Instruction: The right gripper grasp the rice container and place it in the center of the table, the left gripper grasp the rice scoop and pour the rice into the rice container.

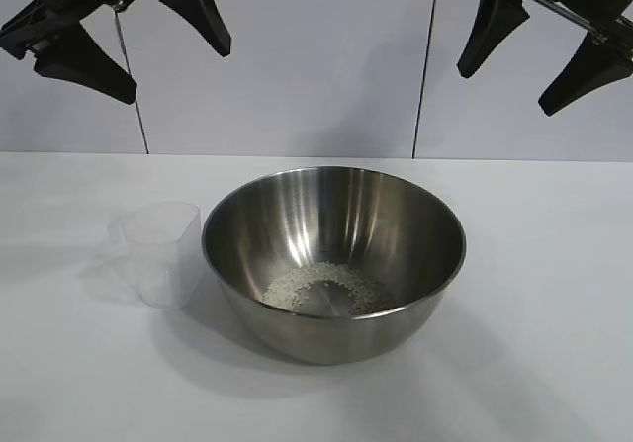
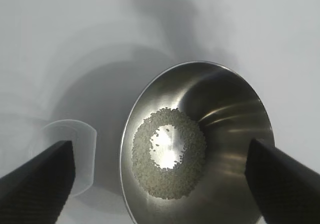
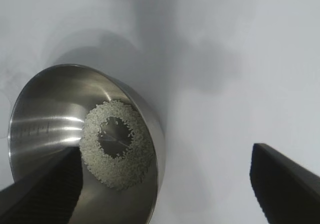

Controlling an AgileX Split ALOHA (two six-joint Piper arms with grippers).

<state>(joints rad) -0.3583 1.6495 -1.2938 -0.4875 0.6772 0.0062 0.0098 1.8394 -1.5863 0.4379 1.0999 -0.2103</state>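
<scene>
The rice container [image 1: 334, 264], a big shiny steel bowl, stands on the white table [image 1: 554, 294] near its middle. A ring of rice [image 1: 326, 289] lies on its bottom, also seen as rice [image 2: 170, 154] and rice [image 3: 117, 145] from the wrists. The rice scoop [image 1: 158, 252], a frosted plastic cup, stands upright and empty just left of the bowl, touching or nearly touching it. My left gripper [image 1: 174, 70] hangs high at the upper left, open and empty. High at the upper right, my right gripper [image 1: 504, 88] is open and empty too.
A white panelled wall [image 1: 316, 56] closes the back. Bare tabletop spreads to the right of the bowl and in front of it.
</scene>
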